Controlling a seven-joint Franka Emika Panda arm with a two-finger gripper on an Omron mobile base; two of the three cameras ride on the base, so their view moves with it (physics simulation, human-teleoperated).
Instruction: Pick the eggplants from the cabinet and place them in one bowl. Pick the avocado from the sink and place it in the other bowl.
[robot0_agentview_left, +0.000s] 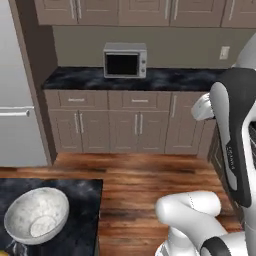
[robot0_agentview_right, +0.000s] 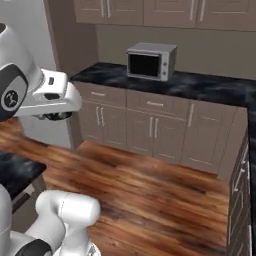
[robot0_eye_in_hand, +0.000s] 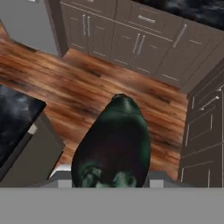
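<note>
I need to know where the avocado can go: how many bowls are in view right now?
1: a white bowl on the dark island counter, lower left of the left base view. The second may lie outside the frame.

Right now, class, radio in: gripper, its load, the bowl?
Gripper shut on dark green avocado, carried above wood floor. White speckled bowl on black counter, nothing inside.

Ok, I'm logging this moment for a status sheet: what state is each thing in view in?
Dark green oval avocado: held in the hand, over the wooden floor.
Hand: shut on the avocado.
White speckled bowl: upright on the dark counter, nothing in it.
Silver microwave: door shut.
Grey lower cabinets: doors and drawers shut.
</note>
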